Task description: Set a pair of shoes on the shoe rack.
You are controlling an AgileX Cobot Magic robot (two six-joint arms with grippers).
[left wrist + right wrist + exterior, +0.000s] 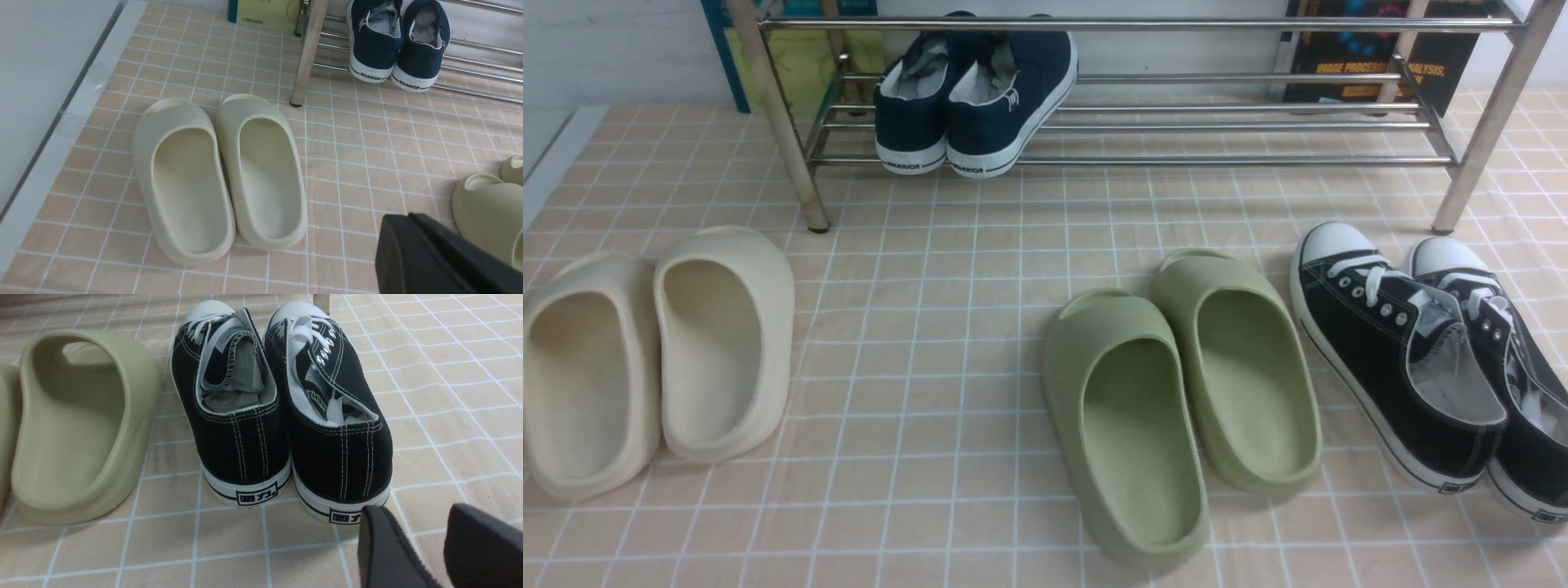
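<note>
Left gripper (pixel 402 232) clenched, empty; right gripper (pixel 416 524) parted, empty. Navy slip-on sneakers (pixel 976 98) sit on shoe rack (pixel 1241 126): placement looks done, no further move needed.

A pair of black lace-up sneakers (pixel 245 453) with white toe caps stands side by side on the peach-tiled surface (pixel 457 396), heels touching and turned toward the camera. Just beside them lies a green foam slide (pixel 81 428), its open heel facing the same way. The right gripper (pixel 416 512) hangs near one sneaker's heel, its two dark fingers (pixel 384 547) apart with only surface between them.
</note>
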